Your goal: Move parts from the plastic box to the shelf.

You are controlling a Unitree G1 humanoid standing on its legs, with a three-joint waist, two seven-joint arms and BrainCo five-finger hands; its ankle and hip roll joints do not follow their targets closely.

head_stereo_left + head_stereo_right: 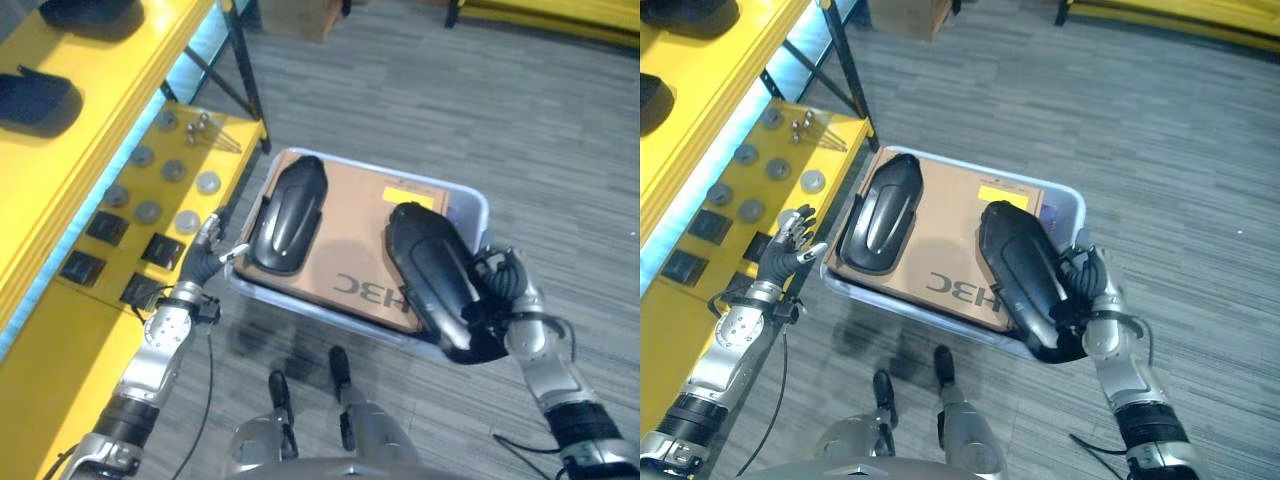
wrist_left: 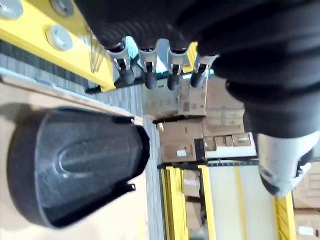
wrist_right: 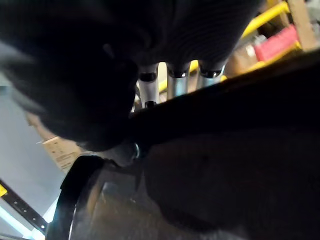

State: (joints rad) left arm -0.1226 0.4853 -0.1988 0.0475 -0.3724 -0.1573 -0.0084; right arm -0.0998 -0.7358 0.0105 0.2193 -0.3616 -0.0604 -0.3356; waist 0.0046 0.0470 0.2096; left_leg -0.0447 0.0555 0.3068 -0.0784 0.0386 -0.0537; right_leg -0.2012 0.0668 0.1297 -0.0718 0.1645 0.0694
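- The yellow shelf (image 1: 110, 120) ran along the robot's left, with round metal discs (image 1: 160, 170) and flat black squares (image 1: 105, 228) laid out on its lower tier, just beyond the left fingertips.
- The left hand (image 1: 788, 248) hung beside the left rim of the plastic box (image 1: 1065, 205) with fingers straight and slightly spread, holding nothing.
- A black moulded part (image 1: 290, 213) lay flat on a cardboard sheet (image 1: 350, 230) in the box, just past those fingers and untouched.
- It looked a rigid, hollow plastic shell: probably light, smooth and a bit slippery on its domed back, so the narrow end or raised side edges seemed the best hold.
- A second black part (image 1: 1020, 270) sat tilted at the box's right end, its lower end against the right hand (image 1: 1090, 285).
- The right fingers curled round that part's edge, thumb beneath; a long shell taken by one end might swing.
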